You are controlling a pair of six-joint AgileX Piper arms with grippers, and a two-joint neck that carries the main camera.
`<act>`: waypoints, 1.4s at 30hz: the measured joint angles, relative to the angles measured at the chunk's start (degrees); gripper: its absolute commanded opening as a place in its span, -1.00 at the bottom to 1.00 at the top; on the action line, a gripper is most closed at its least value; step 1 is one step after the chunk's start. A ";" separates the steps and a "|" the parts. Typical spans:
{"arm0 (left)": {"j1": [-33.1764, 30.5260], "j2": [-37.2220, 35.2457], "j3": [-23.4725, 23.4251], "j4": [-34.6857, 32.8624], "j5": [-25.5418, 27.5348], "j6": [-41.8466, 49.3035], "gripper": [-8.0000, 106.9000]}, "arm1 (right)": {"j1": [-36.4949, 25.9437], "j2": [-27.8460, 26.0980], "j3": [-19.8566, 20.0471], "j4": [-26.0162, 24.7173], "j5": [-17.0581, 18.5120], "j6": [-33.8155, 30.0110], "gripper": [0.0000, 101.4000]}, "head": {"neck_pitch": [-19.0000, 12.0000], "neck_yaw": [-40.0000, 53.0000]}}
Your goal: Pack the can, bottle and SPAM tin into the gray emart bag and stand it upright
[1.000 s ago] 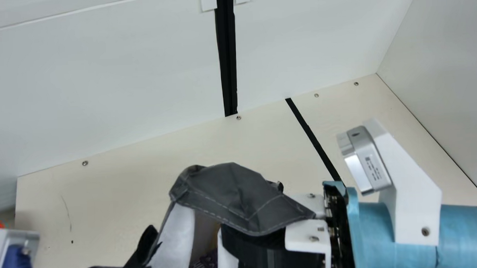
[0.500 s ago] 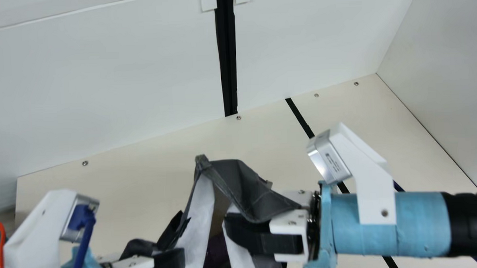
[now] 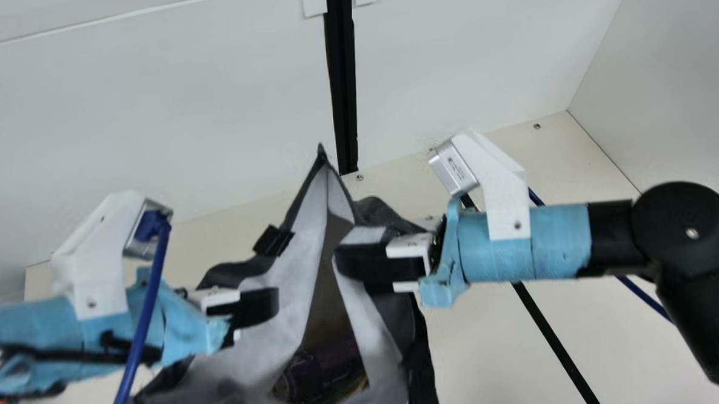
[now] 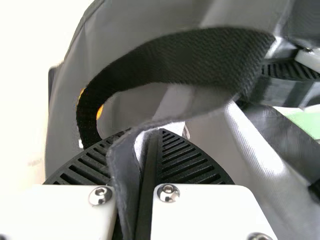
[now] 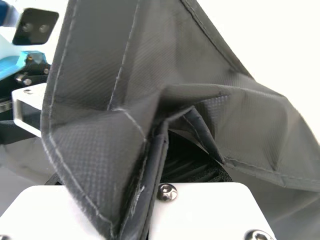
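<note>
Farther up main view now: bag (image 3: pixel 304 253), left claw (image 3: pixel 276 305) and right claw (image 3: pixel 338 261), each pinching its cloth. Purple item (image 3: pixel 327 358) inside, below right claw. Keep pinches firm, lift evenly, settle base flat on counter (image 3: pixel 481 354).

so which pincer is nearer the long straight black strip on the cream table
Right. The right pincer grips the side of the gray fabric bag toward the black strip; the left pincer is at the bag's opposite side, farther from it.
</note>
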 measured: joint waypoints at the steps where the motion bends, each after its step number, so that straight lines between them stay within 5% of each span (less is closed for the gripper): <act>1: 0.08 1.07 -1.05 0.01 0.10 0.40 -1.00 | -0.33 1.31 -0.55 0.19 0.00 -0.99 -1.00 | 0.09 0.00; 17: -0.24 22.94 -25.35 2.51 0.00 -0.64 -1.00 | -1.03 20.34 -11.88 1.92 0.17 -9.19 -1.00 | 0.00 0.09; 24: -0.77 28.32 -34.12 4.52 0.12 -3.00 -1.00 | -0.18 23.98 -15.34 1.58 -0.16 -9.45 -1.00 | 0.00 0.09; 42: -0.88 29.35 -37.28 5.47 0.12 -5.35 -1.00 | -0.04 24.29 -14.50 2.40 0.06 -10.44 -1.00 | 0.00 0.09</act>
